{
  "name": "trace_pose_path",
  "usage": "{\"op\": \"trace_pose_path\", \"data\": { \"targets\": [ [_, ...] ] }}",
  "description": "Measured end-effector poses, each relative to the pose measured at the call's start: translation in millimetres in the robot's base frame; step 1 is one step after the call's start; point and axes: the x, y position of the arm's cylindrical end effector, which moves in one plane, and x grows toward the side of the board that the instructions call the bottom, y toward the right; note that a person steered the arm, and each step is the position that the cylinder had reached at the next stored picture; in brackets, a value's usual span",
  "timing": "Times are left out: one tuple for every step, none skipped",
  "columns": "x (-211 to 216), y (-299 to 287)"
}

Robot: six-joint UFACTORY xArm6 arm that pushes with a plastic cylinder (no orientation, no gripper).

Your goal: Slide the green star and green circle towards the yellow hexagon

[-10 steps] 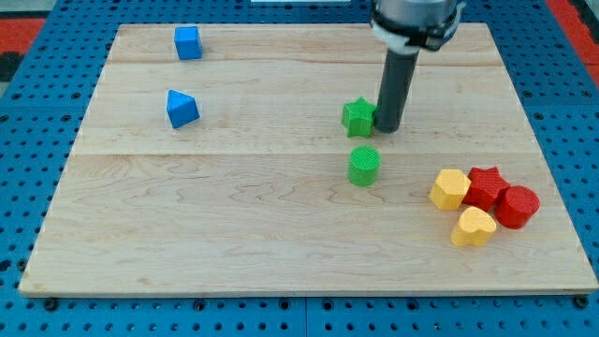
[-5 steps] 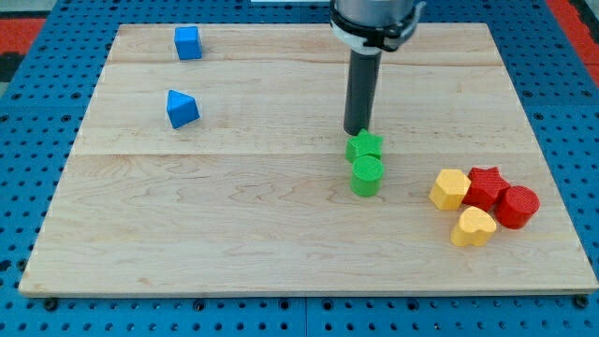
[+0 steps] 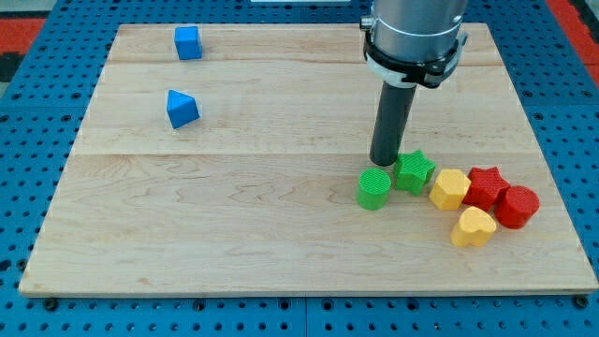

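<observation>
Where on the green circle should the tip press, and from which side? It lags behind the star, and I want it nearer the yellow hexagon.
Probably the green circle's view-left wall, pushing toward the view's right. My tip sits just above it, beside the green star, which already almost touches the yellow hexagon.

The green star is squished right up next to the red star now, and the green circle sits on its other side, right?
Not quite. In the camera view the green star is up against the yellow hexagon, not the red star, which lies beyond the hexagon. The green circle does sit on its other side, with my tip just above them.
</observation>
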Motion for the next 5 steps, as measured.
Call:
{"op": "trace_pose_path", "data": {
  "targets": [
    [0,-61],
    [25,-72],
    [33,-11],
    [35,9],
    [33,-108]
  ]
}}
